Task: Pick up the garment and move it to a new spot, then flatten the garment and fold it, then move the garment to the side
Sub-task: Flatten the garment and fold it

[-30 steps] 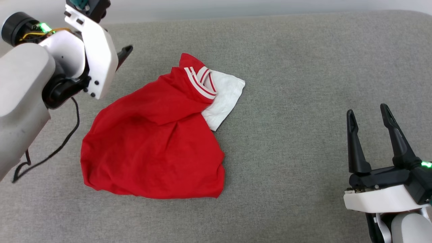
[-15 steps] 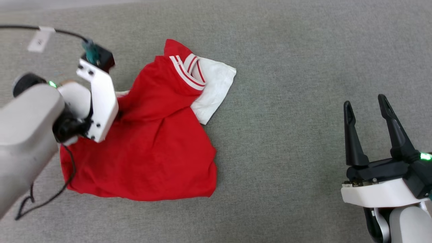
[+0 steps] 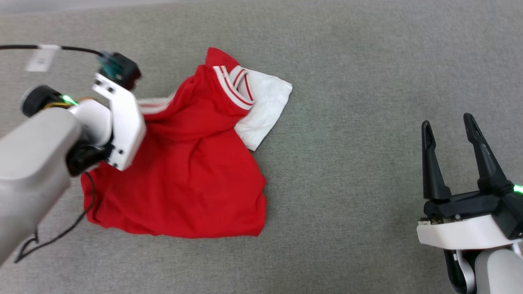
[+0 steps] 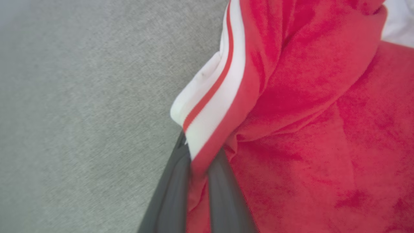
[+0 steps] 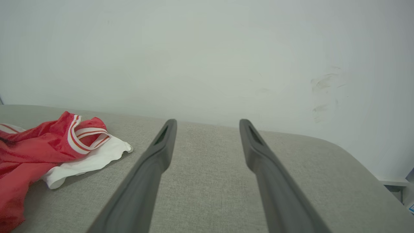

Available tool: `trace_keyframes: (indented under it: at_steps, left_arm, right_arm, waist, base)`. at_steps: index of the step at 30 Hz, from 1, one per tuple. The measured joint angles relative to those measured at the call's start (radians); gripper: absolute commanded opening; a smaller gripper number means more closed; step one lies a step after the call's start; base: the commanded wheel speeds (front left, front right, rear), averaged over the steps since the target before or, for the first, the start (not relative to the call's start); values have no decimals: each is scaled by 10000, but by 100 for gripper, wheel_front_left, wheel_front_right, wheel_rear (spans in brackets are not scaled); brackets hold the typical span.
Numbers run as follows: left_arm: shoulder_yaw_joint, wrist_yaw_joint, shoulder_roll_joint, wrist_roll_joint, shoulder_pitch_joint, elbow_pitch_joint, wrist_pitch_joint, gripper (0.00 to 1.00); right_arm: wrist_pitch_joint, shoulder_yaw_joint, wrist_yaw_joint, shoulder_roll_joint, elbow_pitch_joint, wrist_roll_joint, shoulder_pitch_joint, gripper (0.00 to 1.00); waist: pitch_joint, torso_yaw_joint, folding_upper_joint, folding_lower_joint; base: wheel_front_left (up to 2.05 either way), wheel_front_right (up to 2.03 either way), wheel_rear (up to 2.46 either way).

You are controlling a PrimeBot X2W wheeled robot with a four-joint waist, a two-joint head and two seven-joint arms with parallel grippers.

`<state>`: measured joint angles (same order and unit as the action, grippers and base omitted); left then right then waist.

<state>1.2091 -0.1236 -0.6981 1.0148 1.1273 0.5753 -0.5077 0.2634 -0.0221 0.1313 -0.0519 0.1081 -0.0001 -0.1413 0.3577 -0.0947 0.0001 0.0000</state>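
While between two fingers (image 4: 169,200), one garment (image 4: 307,129)

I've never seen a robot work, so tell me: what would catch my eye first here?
A bright red T-shirt lies crumpled on the grey cloth surface, one white sleeve poking out at its far right. The left claw is pinched shut on its striped trim, while the right claw stands wide open, well to the right of it.

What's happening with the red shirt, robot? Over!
Left gripper shut on garment, at striped trim. Right gripper open, empty, apart. Crumpled on grey cushion. Black cable dangling near its left edge.
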Motion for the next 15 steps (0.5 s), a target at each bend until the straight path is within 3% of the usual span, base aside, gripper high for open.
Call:
trace_keyframes:
  at_steps: [3, 10, 15]
  left_arm:
    - [-364, 52, -479, 134, -1, -322, 562, 0]
    - [-826, 725, -1689, 869, -1071, -466, 988, 0]
    - [-780, 1087, -1910, 1417, -2128, -46, 986, 0]
  right_arm:
    - [0, -17, 0, 0, -15, 0, 88, 100]
    - [0, -25, 0, 2, -15, -15, 213, 100]
    - [0, 6, 0, 0, -33, -38, 194, 100]
  waist:
    - [-174, 138, 0, 0]
    - [-342, 366, 0, 0]
    - [-285, 345, 0, 0]
  base:
    - [0, 0, 0]
    - [0, 0, 0]
    - [0, 0, 0]
